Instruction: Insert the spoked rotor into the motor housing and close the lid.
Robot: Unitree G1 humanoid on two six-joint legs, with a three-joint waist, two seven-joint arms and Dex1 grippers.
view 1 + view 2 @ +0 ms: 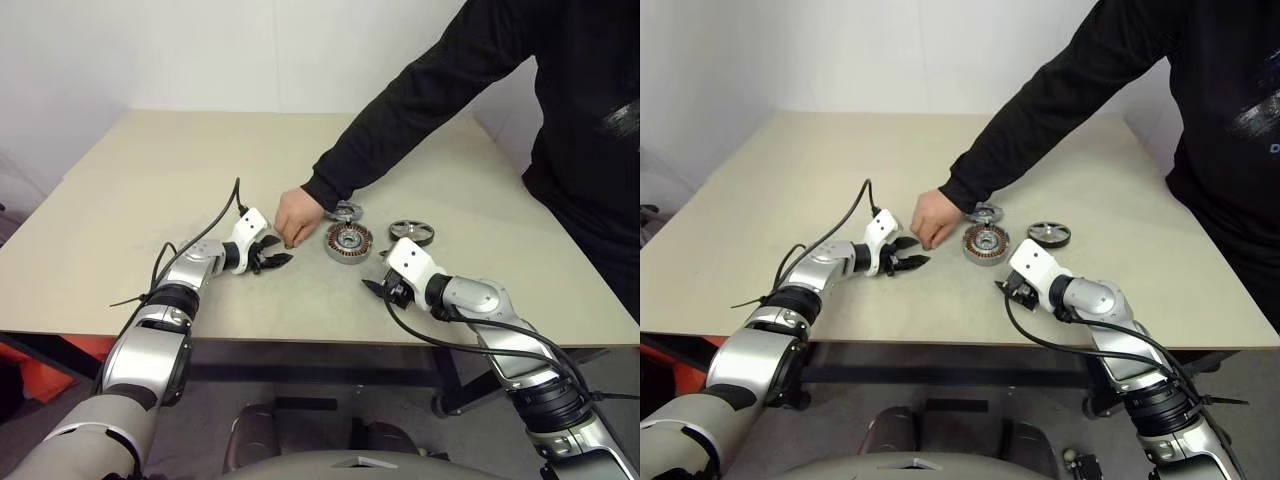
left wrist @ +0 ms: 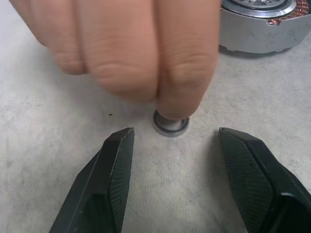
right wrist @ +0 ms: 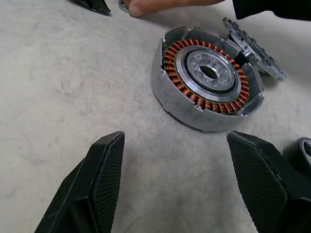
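Note:
The motor housing [image 1: 348, 241], a silver disc with copper windings, lies mid-table and also appears in the right wrist view [image 3: 209, 80]. The notched grey lid [image 3: 255, 51] leans on its far side, partly under a person's sleeve. The dark-rimmed spoked rotor [image 1: 411, 232] lies to the housing's right. My right gripper [image 3: 175, 141] stands open, close in front of the housing with nothing between its fingers. My left gripper [image 2: 175, 141] is open left of the housing. It faces a small metal ring [image 2: 170, 124] that the person's hand [image 1: 297, 215] presses onto the table.
The person stands at the table's right side, a black-sleeved arm [image 1: 420, 100] reaching across over the parts. The beige table [image 1: 150, 180] has wide free room to the left and at the back. Black cables [image 1: 200, 240] trail from my left wrist.

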